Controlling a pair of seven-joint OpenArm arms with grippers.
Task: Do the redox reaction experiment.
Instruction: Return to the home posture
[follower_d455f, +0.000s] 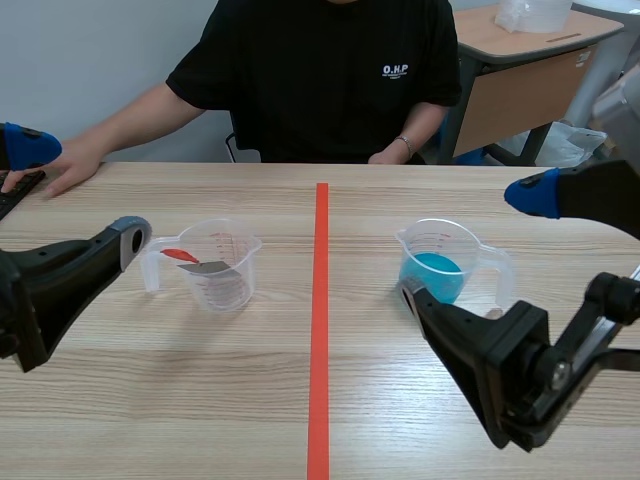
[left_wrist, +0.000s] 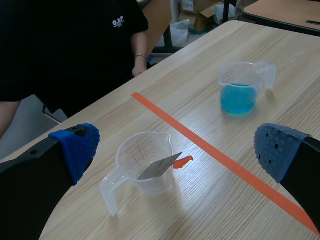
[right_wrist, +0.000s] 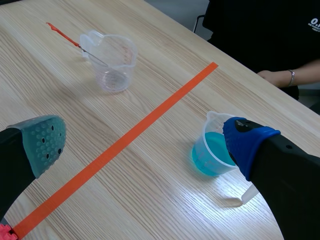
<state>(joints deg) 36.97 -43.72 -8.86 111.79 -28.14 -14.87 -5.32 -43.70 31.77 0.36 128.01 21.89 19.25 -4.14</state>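
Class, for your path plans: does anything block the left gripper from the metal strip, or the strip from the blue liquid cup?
Nothing visible. The metal strip leans in its clear cup just ahead of the open left gripper; only bare table and a flat tape line separate it from the blue liquid cup.

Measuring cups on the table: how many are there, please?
2. One clear cup stands left of the orange tape line in the scene view, with a grey strip leaning inside. The other cup, holding blue liquid, stands right of it. None seems hidden.
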